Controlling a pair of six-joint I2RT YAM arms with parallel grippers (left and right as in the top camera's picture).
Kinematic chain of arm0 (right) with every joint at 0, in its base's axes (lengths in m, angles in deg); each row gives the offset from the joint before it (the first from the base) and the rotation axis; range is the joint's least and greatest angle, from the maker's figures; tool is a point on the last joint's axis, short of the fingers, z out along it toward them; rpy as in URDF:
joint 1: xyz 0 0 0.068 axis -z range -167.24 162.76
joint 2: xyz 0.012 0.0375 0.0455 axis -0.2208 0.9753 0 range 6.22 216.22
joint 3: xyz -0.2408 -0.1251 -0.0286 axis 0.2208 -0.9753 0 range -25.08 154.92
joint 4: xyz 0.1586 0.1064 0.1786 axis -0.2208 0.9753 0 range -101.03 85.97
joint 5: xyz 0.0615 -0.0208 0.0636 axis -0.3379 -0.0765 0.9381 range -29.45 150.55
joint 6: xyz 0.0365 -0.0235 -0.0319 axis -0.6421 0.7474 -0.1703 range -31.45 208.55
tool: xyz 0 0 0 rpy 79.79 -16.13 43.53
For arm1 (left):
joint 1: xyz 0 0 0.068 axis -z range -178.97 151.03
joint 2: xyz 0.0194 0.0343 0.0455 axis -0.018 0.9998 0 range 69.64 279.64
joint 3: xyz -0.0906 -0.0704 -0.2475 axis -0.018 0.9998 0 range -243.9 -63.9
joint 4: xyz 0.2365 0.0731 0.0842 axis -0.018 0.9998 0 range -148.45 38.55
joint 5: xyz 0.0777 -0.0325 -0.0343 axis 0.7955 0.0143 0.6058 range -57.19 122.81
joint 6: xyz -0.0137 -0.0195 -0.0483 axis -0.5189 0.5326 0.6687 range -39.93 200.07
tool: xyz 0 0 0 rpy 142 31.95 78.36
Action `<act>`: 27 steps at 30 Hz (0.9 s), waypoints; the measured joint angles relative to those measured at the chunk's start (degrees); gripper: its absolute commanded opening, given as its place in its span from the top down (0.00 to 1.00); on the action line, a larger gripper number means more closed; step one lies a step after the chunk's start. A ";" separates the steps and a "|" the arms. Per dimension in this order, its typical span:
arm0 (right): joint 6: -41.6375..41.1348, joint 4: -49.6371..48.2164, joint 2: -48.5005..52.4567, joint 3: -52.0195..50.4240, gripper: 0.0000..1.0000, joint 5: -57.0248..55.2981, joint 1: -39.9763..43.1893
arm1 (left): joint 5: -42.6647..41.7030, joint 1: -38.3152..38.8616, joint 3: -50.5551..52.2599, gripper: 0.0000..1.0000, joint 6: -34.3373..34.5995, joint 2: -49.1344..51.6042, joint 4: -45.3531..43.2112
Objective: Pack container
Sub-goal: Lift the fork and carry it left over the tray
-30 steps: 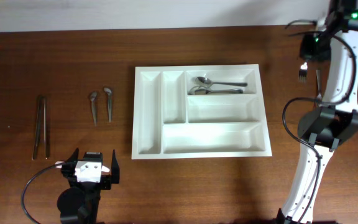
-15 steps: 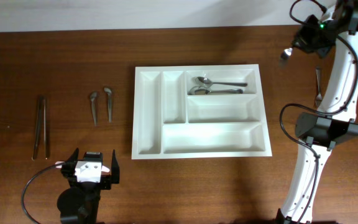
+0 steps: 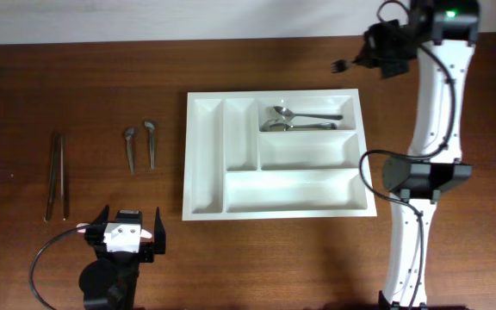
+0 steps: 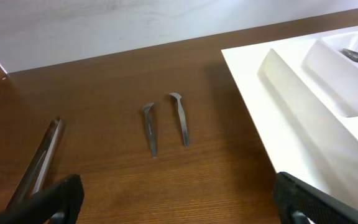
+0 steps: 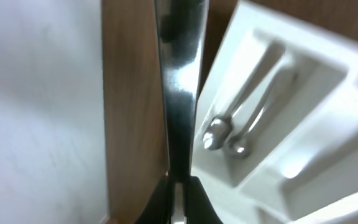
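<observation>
Here, my right pincer [image 3: 362, 60] was shut on the handle of a fork [image 3: 341, 65] at the upper right of the overhead frame, while my left pincer [image 3: 127, 232] sat wide open and empty at lower left.
The container [image 3: 205, 155] lay flat at centre frame. I judged it light, stiff and smooth, too broad to span, and best taken by its rim or a divider wall. My right wrist view showed the handle pinched close above two spoons [image 5: 229, 140]; the overhead alone showed all five compartments.
</observation>
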 measured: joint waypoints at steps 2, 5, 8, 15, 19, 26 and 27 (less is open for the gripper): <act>-4.61 0.00 0.00 0.00 0.96 -2.01 -1.90 | 0.00 0.00 0.00 0.01 0.00 0.00 0.00; -10.45 0.00 0.00 0.00 0.96 -4.90 -4.63 | 0.02 0.00 0.00 0.01 0.00 0.00 0.00; -15.02 0.00 0.00 0.00 0.96 -6.82 -7.21 | 0.02 0.00 0.00 0.01 -0.02 0.00 0.00; -16.59 0.00 0.00 0.00 0.96 -10.51 -11.13 | 0.02 0.00 0.00 0.01 0.00 0.00 0.00; -10.25 0.00 0.00 0.00 0.96 -12.57 -11.45 | 0.02 0.00 0.00 0.01 0.00 0.00 0.00; -3.89 0.00 0.00 0.00 0.96 -14.16 -11.30 | 0.02 0.00 0.00 0.01 0.00 0.00 0.00; -3.61 0.00 0.00 0.00 0.96 -14.19 -11.30 | 0.02 0.00 0.00 0.01 0.00 0.00 0.00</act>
